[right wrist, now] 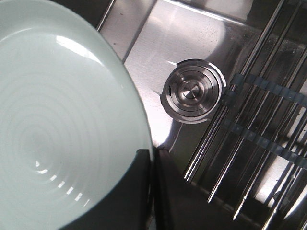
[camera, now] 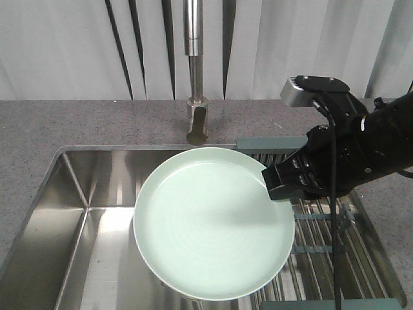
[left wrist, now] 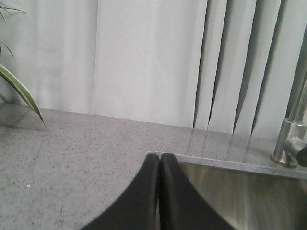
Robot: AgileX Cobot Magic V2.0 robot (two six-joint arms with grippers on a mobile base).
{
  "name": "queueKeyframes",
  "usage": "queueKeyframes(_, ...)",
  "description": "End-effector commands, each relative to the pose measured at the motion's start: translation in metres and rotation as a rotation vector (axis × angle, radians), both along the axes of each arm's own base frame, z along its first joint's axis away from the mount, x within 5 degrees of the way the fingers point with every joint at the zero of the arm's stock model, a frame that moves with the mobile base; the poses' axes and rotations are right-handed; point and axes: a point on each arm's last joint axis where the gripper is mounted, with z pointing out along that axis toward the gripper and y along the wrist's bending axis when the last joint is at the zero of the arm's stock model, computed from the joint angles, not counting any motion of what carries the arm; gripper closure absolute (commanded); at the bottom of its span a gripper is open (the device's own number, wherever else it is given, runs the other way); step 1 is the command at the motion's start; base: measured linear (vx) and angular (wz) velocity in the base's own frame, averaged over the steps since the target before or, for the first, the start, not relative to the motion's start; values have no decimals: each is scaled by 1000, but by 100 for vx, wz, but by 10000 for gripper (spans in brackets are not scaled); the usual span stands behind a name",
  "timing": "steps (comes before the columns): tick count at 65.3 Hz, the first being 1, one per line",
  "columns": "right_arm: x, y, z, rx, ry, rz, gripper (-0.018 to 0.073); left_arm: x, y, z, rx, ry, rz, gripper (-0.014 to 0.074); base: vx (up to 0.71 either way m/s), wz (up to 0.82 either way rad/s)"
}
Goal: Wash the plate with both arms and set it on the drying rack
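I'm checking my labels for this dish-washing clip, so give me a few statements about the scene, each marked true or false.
1. The right claw grips the plate by its rim. True.
2. The plate rests flat on the drying rack. False: the claw holds it up, mostly over the sink.
3. The left claw is shut with nothing in it. True.
4. Water runs from the faucet. False: no stream shows.
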Motion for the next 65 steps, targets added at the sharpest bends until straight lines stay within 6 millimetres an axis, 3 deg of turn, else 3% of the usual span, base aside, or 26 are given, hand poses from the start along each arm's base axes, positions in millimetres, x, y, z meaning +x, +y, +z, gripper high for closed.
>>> queueKeyframes(1,-2,0,16,51,-70,-12,564,-8,0,36,-9,-178,-4,603,0,0)
queueKeyframes(17,-2,0,16,51,-70,-12,564,-14,-1,97,3,-113,-15,603,0,0)
queueKeyframes(31,-2,0,16,51,-70,-12,564,10,-2,127,51,117,-26,603,0,0)
queueKeyframes(42,-2,0,16,51,-70,-12,564,37,-2,132,49,317,-38,603,0,0)
queueKeyframes(65,-2,0,16,51,-70,-12,564,68,-3,107,25,563,-51,601,0,0)
